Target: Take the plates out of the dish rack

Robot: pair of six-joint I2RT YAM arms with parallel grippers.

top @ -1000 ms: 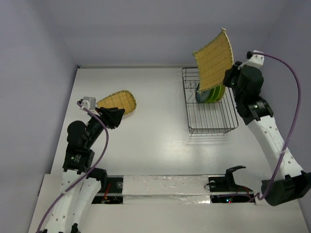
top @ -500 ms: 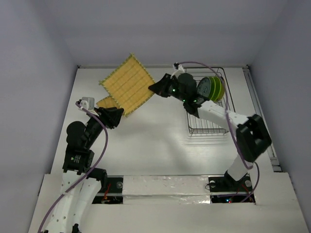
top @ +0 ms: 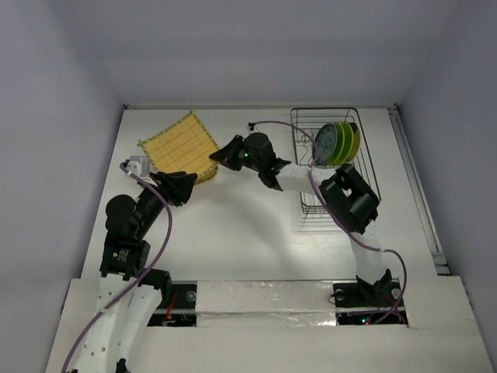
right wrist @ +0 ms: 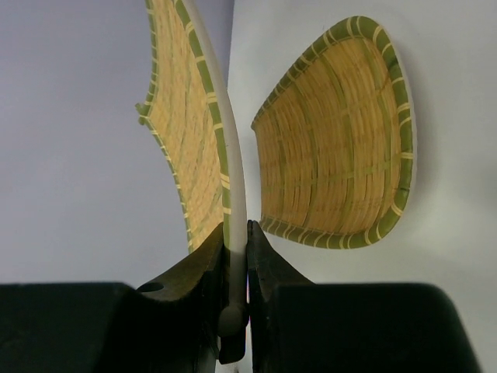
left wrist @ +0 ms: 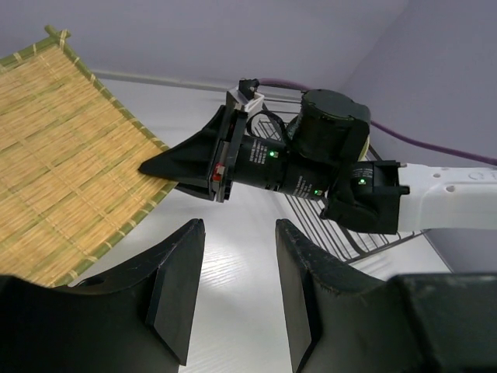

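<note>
While upright in the dish rack [top: 304,124], teal and lime-green plates [top: 335,144]

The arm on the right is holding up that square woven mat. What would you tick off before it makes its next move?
1. Grip: the right gripper is shut on the edge of the square bamboo mat: ok.
2. Landing spot: a rounded bamboo tray lies on the table close by the mat. Whether the mat is lined up over it: cannot tell.
3. Room beside the other arm: the left gripper is open, empty and near the mat. Clearance: cannot tell.
4. Rack emptied: a teal plate and a green plate stand in the dish rack: not ok.
</note>
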